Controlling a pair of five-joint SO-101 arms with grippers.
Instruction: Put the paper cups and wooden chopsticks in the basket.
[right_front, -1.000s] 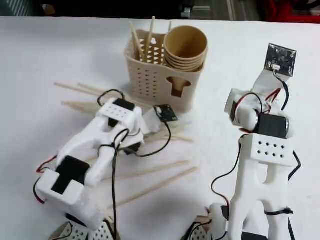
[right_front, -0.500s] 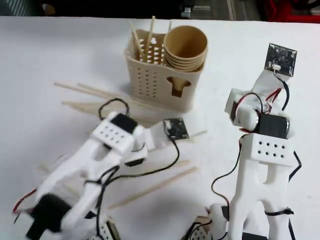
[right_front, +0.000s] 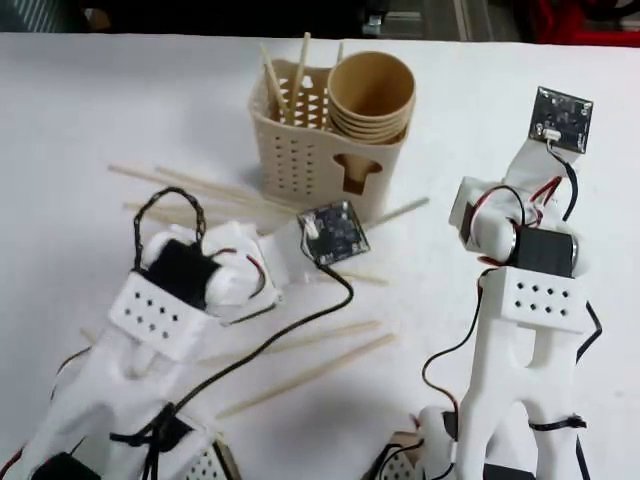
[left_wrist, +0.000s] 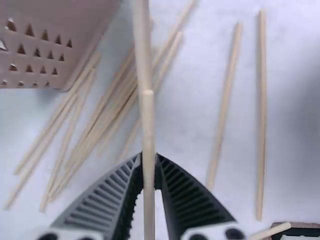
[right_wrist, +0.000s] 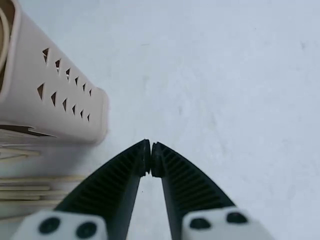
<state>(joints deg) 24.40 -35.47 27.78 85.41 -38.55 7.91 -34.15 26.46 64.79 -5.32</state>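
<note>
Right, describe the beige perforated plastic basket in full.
The beige perforated plastic basket stands upright on the white table. Its walls carry rows of small holes and one handle cut-out. Inside stand a nested stack of tan paper cups and several wooden chopsticks. Loose chopsticks lie beside its base.

White perforated arms (right_front: 520, 350) trail black cables (right_front: 300, 320), ending in ribbed black pincers (right_wrist: 150, 159).

I get bright, even light on the white tabletop (right_front: 80, 100), no glare. Shadows soft, faint by the beige perforated plastic basket (right_front: 295, 165). Bkgd room dark.
</note>
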